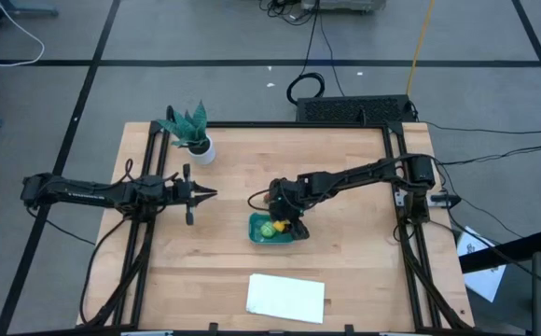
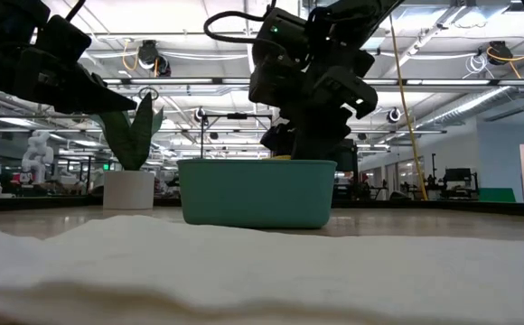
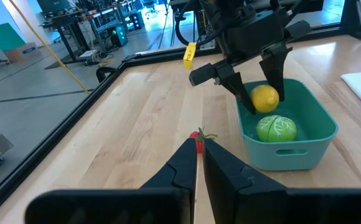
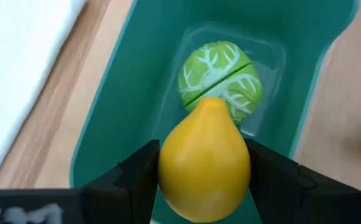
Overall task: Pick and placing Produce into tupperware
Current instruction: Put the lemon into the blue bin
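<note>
The teal tupperware (image 1: pixel 277 231) sits mid-table; the round light-green piece (image 3: pixel 277 129) lies on its floor. My right gripper (image 1: pixel 286 220) hovers over the container, shut on the yellow lemon (image 4: pixel 204 163). The small red piece (image 3: pixel 199 141) lies on the wood beside the container, on its far side. My left gripper (image 3: pixel 199 163) is shut and level above the table's left half, pointing at the red piece without touching it. In the low view the right gripper (image 2: pixel 307 135) stands just above the container (image 2: pixel 257 192). My right gripper pinches the lemon across its wide middle (image 4: pixel 168 171), one finger (image 4: pixel 134 180) on each flank. The fingers come from above, pointing down into the container. The lemon is lifted clear at about rim height, over the green piece, with its pointed end (image 4: pixel 213 102) facing away from the wrist.
A potted plant (image 1: pixel 194 133) stands near the table's far-left corner. A flat white sheet (image 1: pixel 286 297) lies by the near edge, in front of the container. Bare wood spreads between my left gripper and the container. Black frame rails run along both sides.
</note>
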Controlling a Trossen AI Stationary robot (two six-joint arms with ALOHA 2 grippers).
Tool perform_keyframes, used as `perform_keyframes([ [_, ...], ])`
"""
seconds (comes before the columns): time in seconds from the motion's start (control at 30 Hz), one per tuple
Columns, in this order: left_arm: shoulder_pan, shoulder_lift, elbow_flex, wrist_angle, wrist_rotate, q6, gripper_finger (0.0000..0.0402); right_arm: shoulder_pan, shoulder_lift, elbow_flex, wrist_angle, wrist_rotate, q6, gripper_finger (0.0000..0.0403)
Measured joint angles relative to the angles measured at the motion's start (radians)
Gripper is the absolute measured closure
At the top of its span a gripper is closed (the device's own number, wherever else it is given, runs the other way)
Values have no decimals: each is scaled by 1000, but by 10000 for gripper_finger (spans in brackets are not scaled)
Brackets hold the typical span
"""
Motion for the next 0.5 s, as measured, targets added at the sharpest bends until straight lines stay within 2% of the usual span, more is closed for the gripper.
perform_keyframes([
  [0.5,0,0,0,0,0,0,369,1,13,0,1,-3,-62,204],
])
